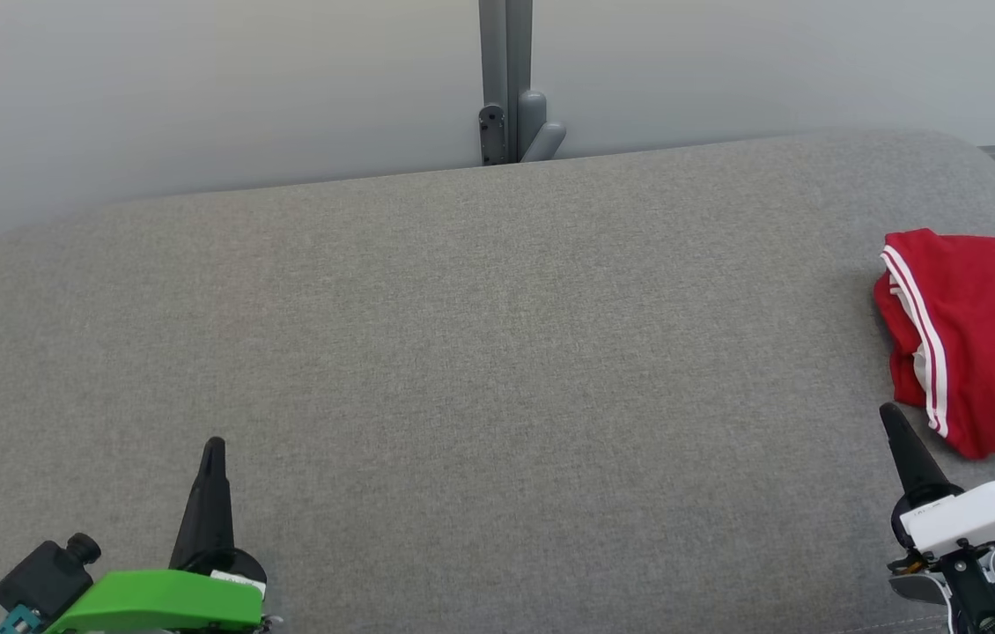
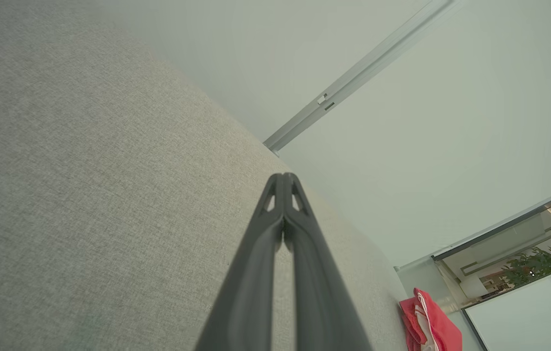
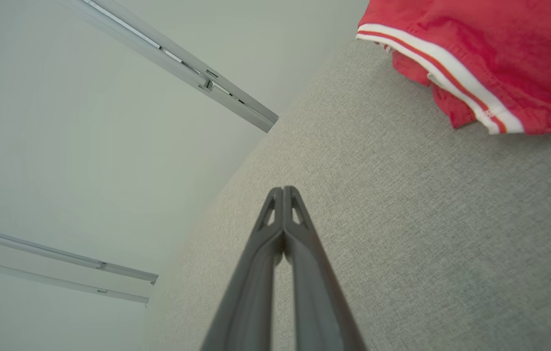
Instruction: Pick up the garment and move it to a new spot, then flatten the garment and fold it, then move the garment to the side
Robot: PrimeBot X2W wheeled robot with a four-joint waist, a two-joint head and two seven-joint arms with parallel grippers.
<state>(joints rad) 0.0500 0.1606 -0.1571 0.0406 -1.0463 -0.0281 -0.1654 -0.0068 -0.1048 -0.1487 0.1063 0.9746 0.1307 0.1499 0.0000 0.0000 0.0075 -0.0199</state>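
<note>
Two tools hover low over the surface [image 1: 497,352], both clenched on nothing. The left tool [image 1: 214,451] sits at the lower left of the head view, a single dark spike rising from a green cover [image 1: 163,600]. In its own wrist view its fingers [image 2: 251,273] are pressed together at the tips, with a thin slit between them lower down and grey cloth beneath them. The right tool [image 1: 889,416] sits at the lower right of the head view, rising from a white cover [image 1: 982,515] and tilted a little to the left. In the right wrist view its fingers [image 3: 314,282] meet at the tips in the same way. The garment [image 1: 982,343] lies folded at the right end of the surface and is cut off by the edge of the head view. It is red, with white stripes along a folded hem. The right tool's tip is near the garment's lower left hem but apart from it, and the right wrist view shows bare cloth between them. The left tool is well apart from the garment, with most of the surface between them. Behind the far edge of the surface stands a pale wall [image 1: 198,88] with a grey post [image 1: 504,79] near its middle.
</note>
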